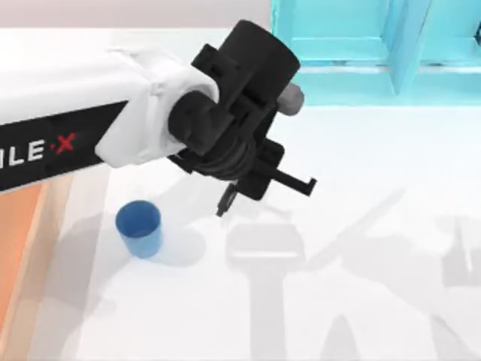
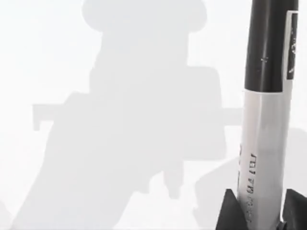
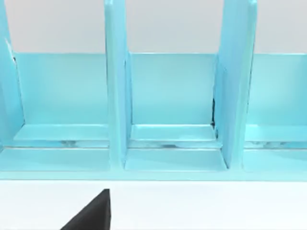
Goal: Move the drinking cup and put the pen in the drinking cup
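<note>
So the left AgileX arm's black two-finger gripper (image 1: 225, 203) hangs over the middle of the white table (image 1: 376, 248), and its jaws are clamped on the slim marker-style pen with the black cap and grey-white barrel (image 2: 261, 143). In the left wrist view the black fingers (image 2: 230, 213) pinch the barrel near its printed end, and the pen is lifted clear of the tabletop, with only the arm's shadow under it.

The small plain blue cylindrical cup (image 1: 139, 228) stands upright near the table's left side, a bit left of and lower than the gripper in the top view, apart from it and mouth open. Just beyond the cup on the left the white surface ends at an orange strip (image 1: 22, 241), so there's not much room that way. To the right the table is wide open.

Farther back, the big turquoise shelf unit (image 1: 361, 45) lines the far edge on the right, its upright dividers (image 3: 117, 96) splitting it into open compartments. In the right wrist view, a black corner of the right gripper (image 3: 93, 213) faces that shelf; can't tell if its jaws are apart or together.
</note>
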Robot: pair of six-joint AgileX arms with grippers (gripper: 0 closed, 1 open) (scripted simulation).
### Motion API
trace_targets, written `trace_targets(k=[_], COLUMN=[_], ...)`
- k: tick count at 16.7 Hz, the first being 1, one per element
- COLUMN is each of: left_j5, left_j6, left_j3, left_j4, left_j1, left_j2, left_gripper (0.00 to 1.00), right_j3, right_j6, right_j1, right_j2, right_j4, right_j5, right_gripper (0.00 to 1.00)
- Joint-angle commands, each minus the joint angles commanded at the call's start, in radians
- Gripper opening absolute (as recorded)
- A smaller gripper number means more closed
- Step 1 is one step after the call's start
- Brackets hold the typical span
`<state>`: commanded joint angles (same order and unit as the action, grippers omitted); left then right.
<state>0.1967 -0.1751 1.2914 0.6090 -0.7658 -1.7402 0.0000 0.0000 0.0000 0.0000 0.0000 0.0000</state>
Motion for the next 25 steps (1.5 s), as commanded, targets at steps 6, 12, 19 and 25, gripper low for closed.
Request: trace_targets(k=[6,12,19,25], left_j5=[0.024,0.047,0.064,0.065], left_j6=[0.127,0.205,0.233,0.234], left_j3=[-0.520,-0.975,-1.250,-1.258], left_j4=[-0.596,-1.153,-1.514,-1.525], left_j1=[0.084,0.137,0.160,0.157], left_j2=[0.334,0.666,0.922,0.928], left_gripper=[0.00,0.00,0.00,0.00], right_j3=[0.000,0.000,0.000,0.000], right_j6=[0.000,0.000,0.000,0.000], right_j1=[0.000,0.000,0.000,0.000], right_j2=[0.000,0.000,0.000,0.000], right_j4=[0.000,0.000,0.000,0.000], right_j5=[0.000,0.000,0.000,0.000], right_gripper=[1.00,1.00,1.00,1.00])
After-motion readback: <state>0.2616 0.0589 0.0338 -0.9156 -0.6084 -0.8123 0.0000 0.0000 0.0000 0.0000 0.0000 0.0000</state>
